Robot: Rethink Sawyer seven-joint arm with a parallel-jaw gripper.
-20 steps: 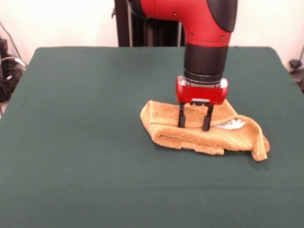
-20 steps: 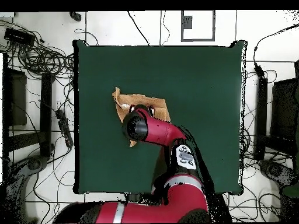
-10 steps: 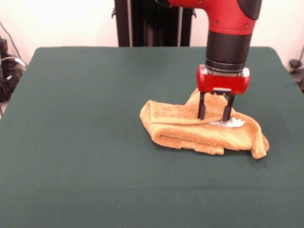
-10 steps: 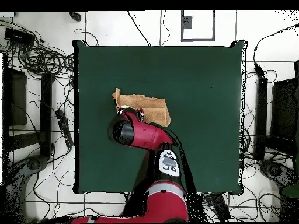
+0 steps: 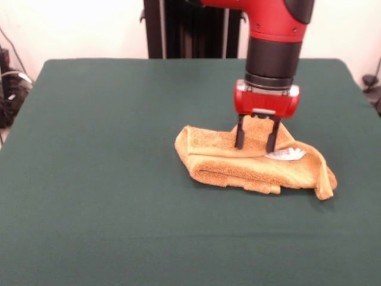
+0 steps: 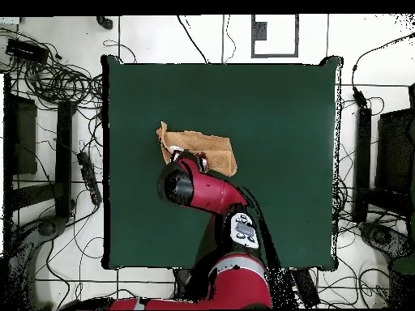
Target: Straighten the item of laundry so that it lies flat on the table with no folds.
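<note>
The orange-tan towel (image 5: 238,162) lies bunched and folded over itself, right of the middle of the dark green table (image 5: 107,179). Its small white tag (image 5: 286,155) shows on top near its right end. My gripper (image 5: 256,143) hangs straight down over the towel's back part. It is open, with two black fingers (image 5: 240,138) spread apart and their tips at the cloth, nothing pinched between them. In the overhead view the towel (image 6: 209,146) shows as a folded strip left of the table (image 6: 284,121) centre. The red arm (image 6: 194,188) covers its near edge and hides the gripper.
The black pedestal (image 5: 184,30) stands behind the table's far edge. Cables and dark equipment (image 6: 49,81) lie on the floor around the table in the overhead view. Cables (image 5: 9,83) also show at the left edge of the front view.
The gripper swung to the right along the towel and rose a little, then came part way back to the left. It stayed open. The towel's shape hardly changed.
</note>
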